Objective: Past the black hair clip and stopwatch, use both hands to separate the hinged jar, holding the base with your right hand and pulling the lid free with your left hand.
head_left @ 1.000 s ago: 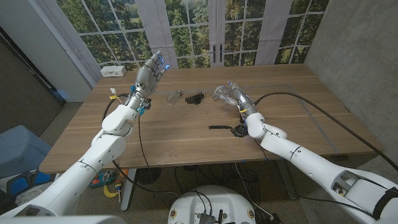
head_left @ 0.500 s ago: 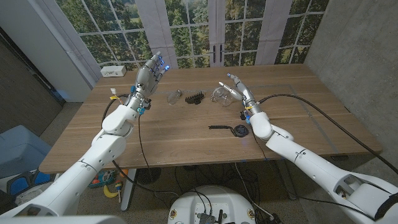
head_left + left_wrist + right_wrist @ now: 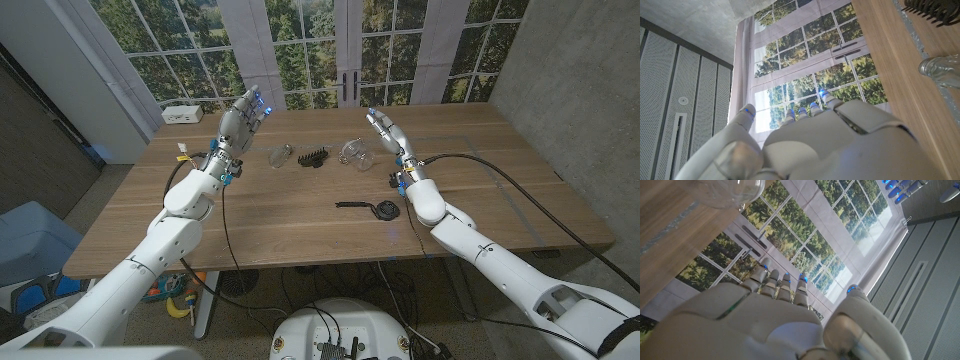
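Setting: wooden worktop [image 3: 300,215] before a wall of tall windows; both arms raised over its far half.
Left hand [image 3: 240,120]: lifted clear of the worktop, fingers spread and pointing up, holding nothing.
Glass piece, left [image 3: 282,154]: small clear bottle lying on its side on the worktop just right of the left hand. Its edge also appears in the left wrist view.
Black hair clip [image 3: 314,157]: rests between the two glass pieces, close to both.
Glass jar: clear piece on the worktop, just left of the right hand and below its raised fingers, not touched.
Right hand [image 3: 384,133]: raised, fingers extended and apart, grasping nothing.
Stopwatch [image 3: 383,210]: dark disc with cord, nearer the robot, well apart from the jar.
Task state: unclear, since the two glass pieces are separate things, a bottle and a jar.
Risk 1: either hand descending carelessly could knock a glass piece and roll it across the worktop.
Risk 2: a sweeping left hand could push the small glass bottle into the hair clip.
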`<act>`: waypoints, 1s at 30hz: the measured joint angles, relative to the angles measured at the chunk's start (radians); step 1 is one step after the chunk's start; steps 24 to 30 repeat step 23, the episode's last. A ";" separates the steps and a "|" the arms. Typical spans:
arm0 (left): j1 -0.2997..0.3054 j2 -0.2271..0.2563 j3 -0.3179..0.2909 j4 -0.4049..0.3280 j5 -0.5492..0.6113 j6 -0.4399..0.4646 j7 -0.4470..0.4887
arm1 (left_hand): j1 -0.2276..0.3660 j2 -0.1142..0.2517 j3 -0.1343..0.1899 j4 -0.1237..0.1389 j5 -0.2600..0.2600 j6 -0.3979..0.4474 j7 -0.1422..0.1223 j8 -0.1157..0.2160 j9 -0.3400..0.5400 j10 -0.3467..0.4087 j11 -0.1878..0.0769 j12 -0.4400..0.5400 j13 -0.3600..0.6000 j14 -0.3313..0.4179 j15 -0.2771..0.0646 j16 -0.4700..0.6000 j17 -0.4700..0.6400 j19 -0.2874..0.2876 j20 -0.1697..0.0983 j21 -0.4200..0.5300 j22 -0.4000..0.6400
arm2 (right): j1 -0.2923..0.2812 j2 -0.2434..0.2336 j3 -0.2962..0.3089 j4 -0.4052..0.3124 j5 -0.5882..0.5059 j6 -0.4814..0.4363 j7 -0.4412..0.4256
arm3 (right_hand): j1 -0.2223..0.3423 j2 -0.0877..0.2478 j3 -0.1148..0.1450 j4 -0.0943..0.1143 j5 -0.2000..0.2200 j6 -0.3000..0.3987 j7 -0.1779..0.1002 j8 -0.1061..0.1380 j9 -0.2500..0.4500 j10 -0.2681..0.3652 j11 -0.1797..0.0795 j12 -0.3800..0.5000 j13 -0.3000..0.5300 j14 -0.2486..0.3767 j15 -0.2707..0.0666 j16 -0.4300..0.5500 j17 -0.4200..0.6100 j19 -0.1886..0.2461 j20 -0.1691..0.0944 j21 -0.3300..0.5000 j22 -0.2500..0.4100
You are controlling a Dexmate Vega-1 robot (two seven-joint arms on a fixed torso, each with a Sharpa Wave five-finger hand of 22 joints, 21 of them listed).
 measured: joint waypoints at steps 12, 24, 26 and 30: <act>0.006 0.010 -0.006 0.008 -0.016 0.012 -0.013 | -0.015 -0.004 0.012 0.011 -0.007 0.011 0.011 0.004 0.000 0.004 -0.004 0.000 -0.003 0.000 0.000 0.000 0.002 0.005 -0.035 0.000 0.000 | -0.029 0.030 0.053 0.015 0.174 0.097 0.124 | -0.015 0.060 0.032 0.012 -0.013 -0.002 0.080 -0.018 -0.001 0.032 0.011 0.000 -0.039 0.021 -0.013 0.000 -0.061 0.039 -0.011 -0.023 0.000; 0.018 0.020 -0.009 0.009 -0.025 0.044 -0.001 | -0.023 -0.006 0.023 0.022 -0.007 0.016 0.016 0.004 0.000 0.004 -0.004 0.000 -0.003 0.000 0.000 0.000 0.002 0.005 -0.034 0.000 0.000 | -0.042 0.060 0.106 0.056 0.331 0.155 0.230 | -0.025 0.069 0.043 0.009 -0.020 -0.002 0.104 -0.022 -0.001 0.045 0.023 0.000 -0.052 0.032 -0.013 0.000 -0.082 0.060 -0.011 -0.036 0.000; 0.018 0.020 -0.009 0.009 -0.025 0.044 -0.001 | -0.023 -0.006 0.023 0.022 -0.007 0.016 0.016 0.004 0.000 0.004 -0.004 0.000 -0.003 0.000 0.000 0.000 0.002 0.005 -0.034 0.000 0.000 | -0.042 0.060 0.106 0.056 0.331 0.155 0.230 | -0.025 0.069 0.043 0.009 -0.020 -0.002 0.104 -0.022 -0.001 0.045 0.023 0.000 -0.052 0.032 -0.013 0.000 -0.082 0.060 -0.011 -0.036 0.000; 0.018 0.020 -0.009 0.009 -0.025 0.044 -0.001 | -0.023 -0.006 0.023 0.022 -0.007 0.016 0.016 0.004 0.000 0.004 -0.004 0.000 -0.003 0.000 0.000 0.000 0.002 0.005 -0.034 0.000 0.000 | -0.042 0.060 0.106 0.056 0.331 0.155 0.230 | -0.025 0.069 0.043 0.009 -0.020 -0.002 0.104 -0.022 -0.001 0.045 0.023 0.000 -0.052 0.032 -0.013 0.000 -0.082 0.060 -0.011 -0.036 0.000</act>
